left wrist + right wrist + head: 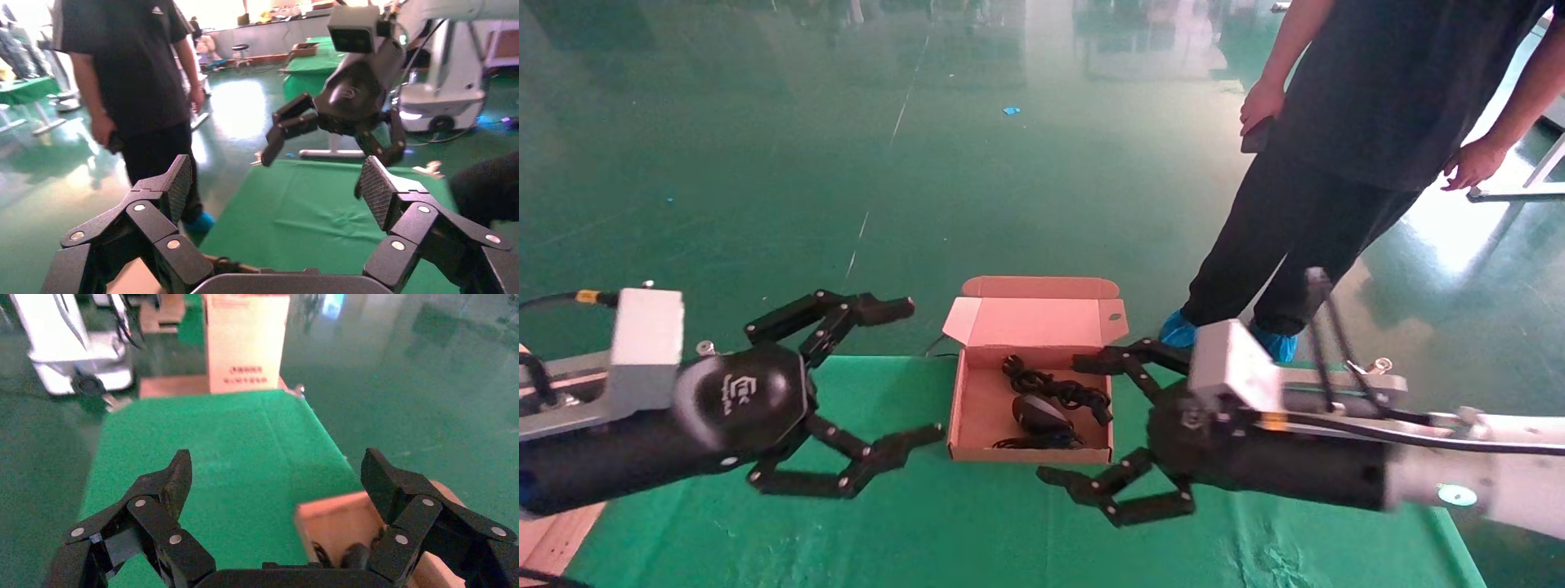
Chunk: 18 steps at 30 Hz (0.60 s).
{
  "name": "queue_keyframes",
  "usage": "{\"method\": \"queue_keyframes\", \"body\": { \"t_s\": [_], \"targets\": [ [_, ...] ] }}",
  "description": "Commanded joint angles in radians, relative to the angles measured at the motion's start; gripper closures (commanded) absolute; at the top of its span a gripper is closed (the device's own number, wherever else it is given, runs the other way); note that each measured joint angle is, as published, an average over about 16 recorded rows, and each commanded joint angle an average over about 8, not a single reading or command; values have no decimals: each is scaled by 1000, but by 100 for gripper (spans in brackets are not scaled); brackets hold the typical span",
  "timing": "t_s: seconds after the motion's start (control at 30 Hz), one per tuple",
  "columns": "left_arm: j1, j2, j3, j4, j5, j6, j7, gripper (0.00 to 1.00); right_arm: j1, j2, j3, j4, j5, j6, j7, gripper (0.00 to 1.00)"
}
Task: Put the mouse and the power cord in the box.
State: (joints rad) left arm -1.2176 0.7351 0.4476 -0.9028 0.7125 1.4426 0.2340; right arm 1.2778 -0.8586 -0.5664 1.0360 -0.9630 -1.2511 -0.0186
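We see the box [977,408] standing open on the green-covered bench [977,531], its hinged lid [1034,320] raised at the far side with the side flaps spread. Inside it lie both task things: the power cord [1054,387], a knotted black bundle running from the far left corner toward the right wall, and the mouse [1039,414], nearer to us and just beside the cord, with its thin cable looped along the near wall.

Our left claw [910,371] hangs to the left of the box, just beside its left wall, with its fingers spread wide and nothing between them. One fingertip points at the lid's left flap, the other at the box's near left corner. In the left wrist view the same claw [272,190] shows its ribbed pads far apart, facing the other arm across the green cloth.

Our right claw [1062,418] sits at the right side of the box, also wide open and empty. Its far finger reaches over the right wall above the cord's end; its near finger hovers above the cloth in front of the near right corner. The right wrist view has this claw [278,478] straddling the box's corner [333,523], with dark cable visible just inside.

A person [1344,122] in dark clothes and blue shoe covers stands on the green floor [764,163] beyond the bench, behind the right arm.
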Motion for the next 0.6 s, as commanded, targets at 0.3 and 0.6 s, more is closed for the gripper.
{"method": "queue_keyframes", "body": {
  "t_s": [0.3,0.6],
  "targets": [
    [75,-65,-88,-200,9,28,-221,0,-104,126,147,127,119,-125,105,0],
    [136,-118,-160,-364,17,51,-402,0,-191,232,269,233,218,-229,193,0]
  ]
}}
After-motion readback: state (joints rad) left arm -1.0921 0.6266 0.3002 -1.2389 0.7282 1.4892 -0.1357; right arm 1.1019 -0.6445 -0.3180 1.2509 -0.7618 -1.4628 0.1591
